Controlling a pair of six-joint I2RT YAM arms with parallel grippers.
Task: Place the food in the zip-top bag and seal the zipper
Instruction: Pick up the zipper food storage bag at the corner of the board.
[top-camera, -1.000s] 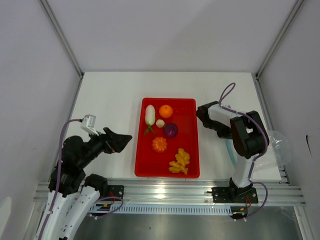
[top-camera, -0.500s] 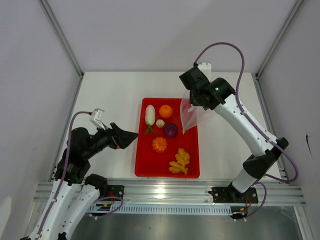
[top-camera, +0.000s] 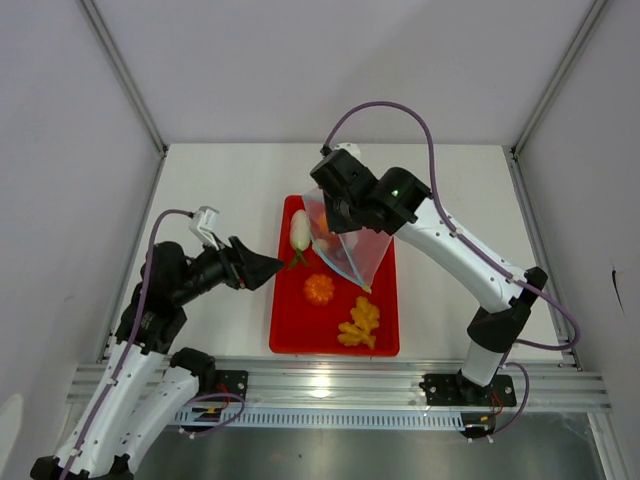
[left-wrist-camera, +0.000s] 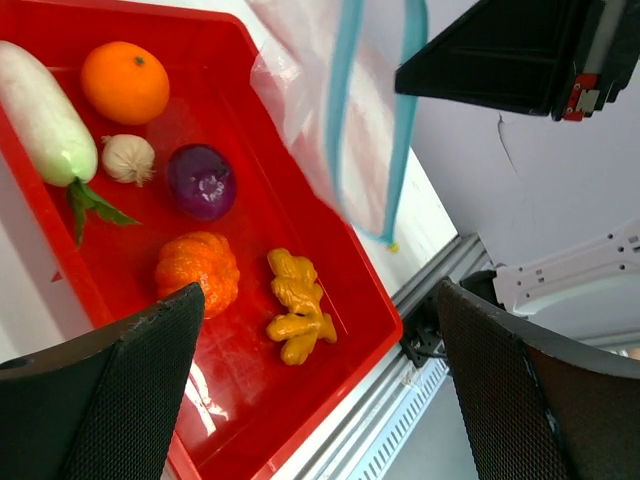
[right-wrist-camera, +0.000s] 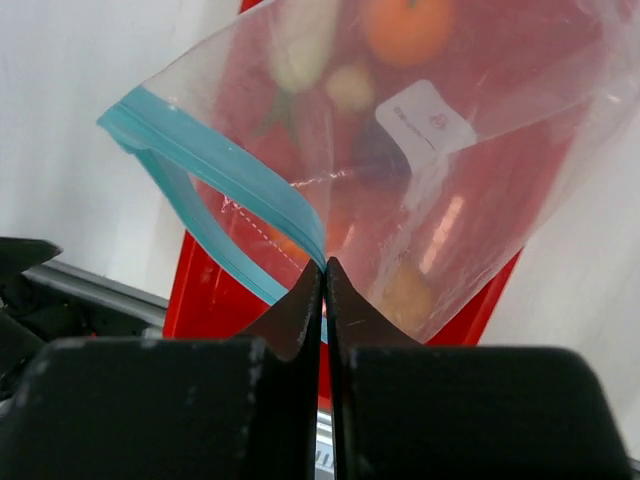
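My right gripper is shut on the blue zipper strip of the clear zip-top bag, which hangs open-mouthed above the red tray. In the left wrist view the tray holds the radish, orange, garlic, onion, pumpkin and ginger. The bag hangs over the tray's far side there. From above, the garlic and onion show dimly through the bag. My left gripper is open and empty, just left of the tray.
The white table is walled on three sides. An aluminium rail runs along the near edge. The right arm's cable loops above the table's back.
My right arm has swung the bag from the right side of the table to above the tray, then further left. My left gripper has moved closer to the tray.
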